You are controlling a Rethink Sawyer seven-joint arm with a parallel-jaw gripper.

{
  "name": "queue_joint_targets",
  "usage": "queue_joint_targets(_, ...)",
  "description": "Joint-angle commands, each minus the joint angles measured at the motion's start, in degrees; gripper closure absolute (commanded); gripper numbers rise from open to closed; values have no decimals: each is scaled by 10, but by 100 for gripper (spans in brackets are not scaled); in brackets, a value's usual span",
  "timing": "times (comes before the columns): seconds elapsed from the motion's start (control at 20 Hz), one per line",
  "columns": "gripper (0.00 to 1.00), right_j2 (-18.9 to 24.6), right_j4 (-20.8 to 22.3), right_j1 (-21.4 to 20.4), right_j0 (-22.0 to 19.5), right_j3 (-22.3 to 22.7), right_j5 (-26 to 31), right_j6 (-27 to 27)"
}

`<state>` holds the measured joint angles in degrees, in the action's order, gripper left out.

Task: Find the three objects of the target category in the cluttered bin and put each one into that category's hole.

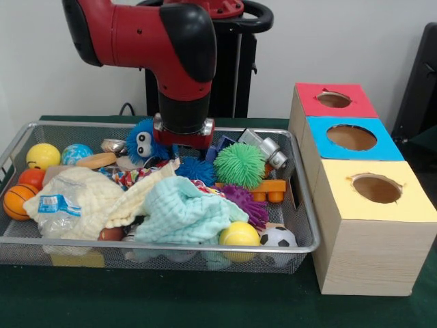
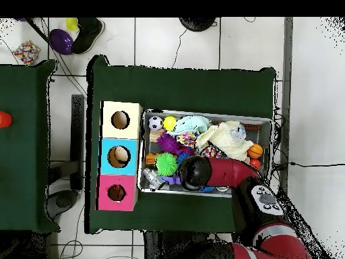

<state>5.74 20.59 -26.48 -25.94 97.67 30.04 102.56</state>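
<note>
The silver wire-mesh bin (image 1: 304, 217) sits on the green table, full of clutter; it also shows in the overhead view (image 2: 271, 138). My gripper (image 1: 184, 146) reaches down into the back middle of the bin, between a blue fuzzy toy with eyes (image 1: 142, 142) and a green spiky ball (image 1: 240, 165). Its tip is buried in the clutter. From above, the arm's end (image 2: 193, 172) covers it. No orange or tan plush animal shows; they are hidden. The red-topped box's hole (image 1: 334, 100) is at the far right, and also shows in the overhead view (image 2: 116, 193).
A mint cloth (image 1: 183, 212) and a cream cloth (image 1: 89, 198) cover the bin's middle. Purple (image 1: 247, 205) and blue (image 1: 196, 169) spiky balls, a yellow ball (image 1: 239, 234), a soccer ball (image 1: 278, 237) and a basketball (image 1: 17, 200) lie around. Blue-topped (image 1: 351, 137) and yellow-topped (image 1: 377, 188) boxes stand beside the bin.
</note>
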Motion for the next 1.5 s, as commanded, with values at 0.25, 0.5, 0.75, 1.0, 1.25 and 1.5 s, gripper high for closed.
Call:
queue_joint_targets(0.25, 0, 44, 1, -38, 26, -39, -21, 24)
queue_joint_targets(0.5, 0, 32, -22, -74, 52, -38, 57, 32)
queue_joint_targets(0.75, 0, 38, -25, -87, 52, -36, 50, 25)
queue_joint_targets(1.0, 0, 35, -34, -105, 57, -38, 65, 24)
queue_joint_targets(1.25, 0, 30, -23, -100, 59, -42, 38, 24)
queue_joint_targets(1.5, 0, 42, -11, -65, 39, -50, -19, 18)
